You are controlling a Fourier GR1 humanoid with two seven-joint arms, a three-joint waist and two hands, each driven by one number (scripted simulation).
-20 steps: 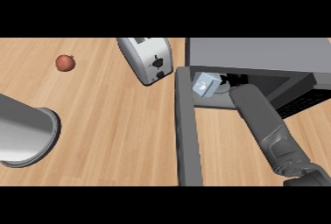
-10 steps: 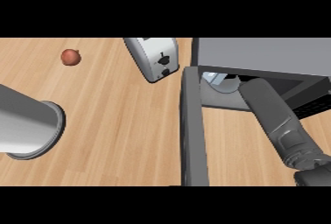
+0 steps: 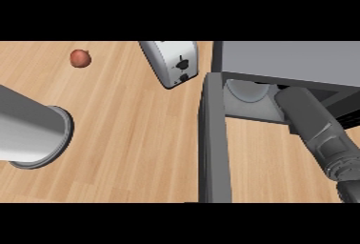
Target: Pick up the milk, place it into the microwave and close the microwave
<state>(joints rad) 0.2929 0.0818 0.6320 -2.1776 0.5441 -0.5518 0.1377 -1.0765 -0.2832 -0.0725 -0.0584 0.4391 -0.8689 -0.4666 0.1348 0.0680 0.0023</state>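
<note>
Deeper into the microwave (image 3: 295, 62) than a second ago, the right forearm (image 3: 316, 128) now reaches past the cavity's lip, and the milk carton seen at the opening earlier is gone from sight, as is the hand itself. Whether that hand holds the milk or has let go cannot be told; the carton is presumably inside, behind the arm or under the roof. The door (image 3: 213, 143) stands swung fully open, edge-on beside the arm. At far left a large grey cylinder rests at the frame edge, the left arm out of view. A toaster (image 3: 172, 62) sits just beside the microwave, and a small red fruit (image 3: 81, 58) lies well apart on the counter (image 3: 126, 133).

Judged from here, the step is setting the milk down on the turntable (image 3: 247, 90). Done well, that means releasing only once the carton stands flat, then drawing the arm straight back, clear of the door's path, before swinging it shut.
</note>
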